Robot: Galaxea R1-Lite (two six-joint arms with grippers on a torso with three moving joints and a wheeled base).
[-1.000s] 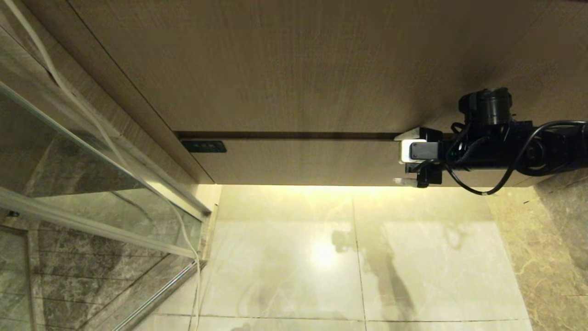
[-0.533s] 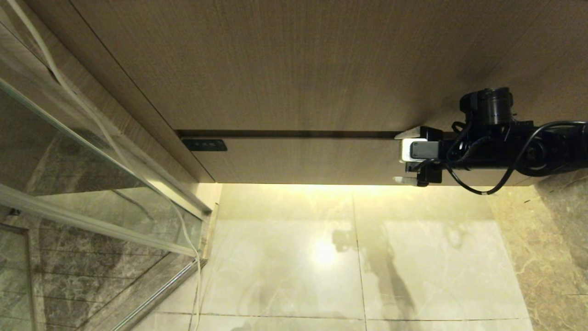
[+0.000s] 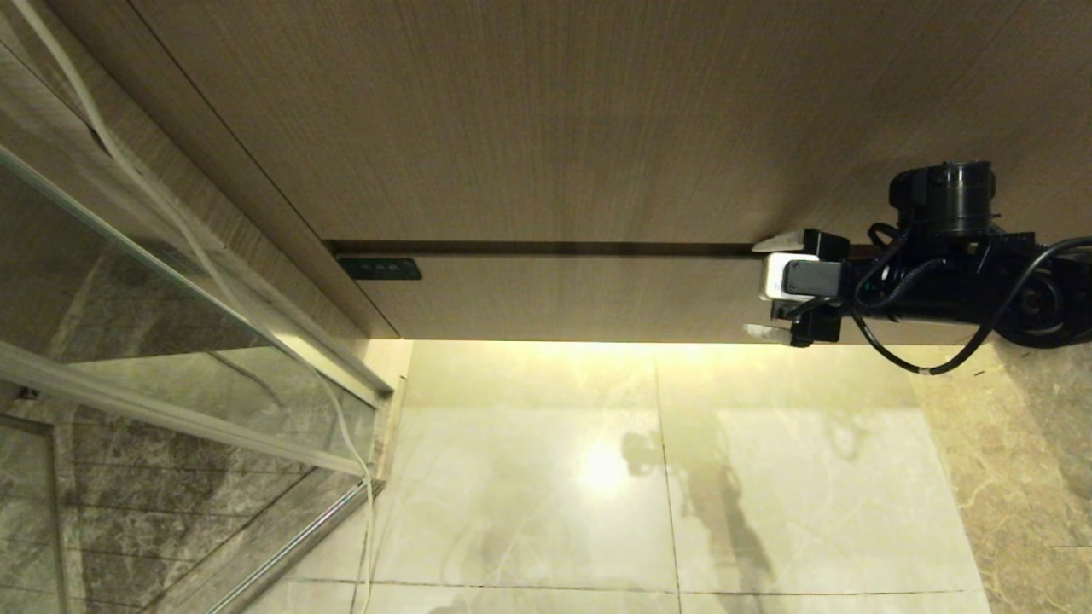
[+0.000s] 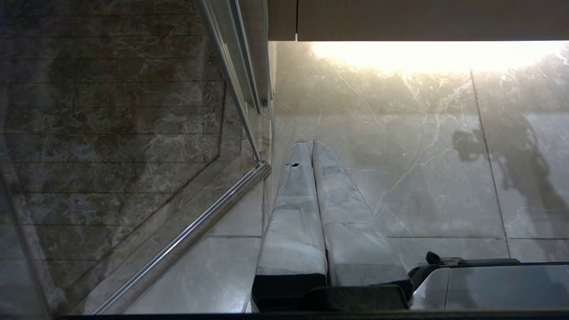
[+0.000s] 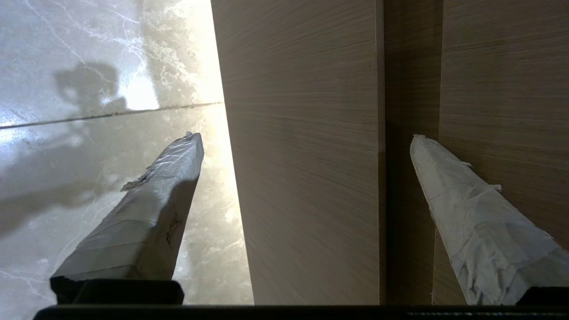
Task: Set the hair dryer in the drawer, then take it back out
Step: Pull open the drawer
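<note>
R end effector (image 3: 762,290): fingers spread wide, holding nothing, straddling R end of the drawer (image 3: 554,298) front; one wrapped finger (image 5: 146,213) below its lower edge over the floor (image 3: 665,477), other (image 5: 471,213) at the dark gap beneath the taller wood panel (image 3: 529,119). Drawer shut, small dark label (image 3: 380,270) at L end. Hair dryer: not seen in any view. L end effector (image 4: 311,151): fingers pressed together, empty, above floor beside glass shower door (image 3: 171,341).
</note>
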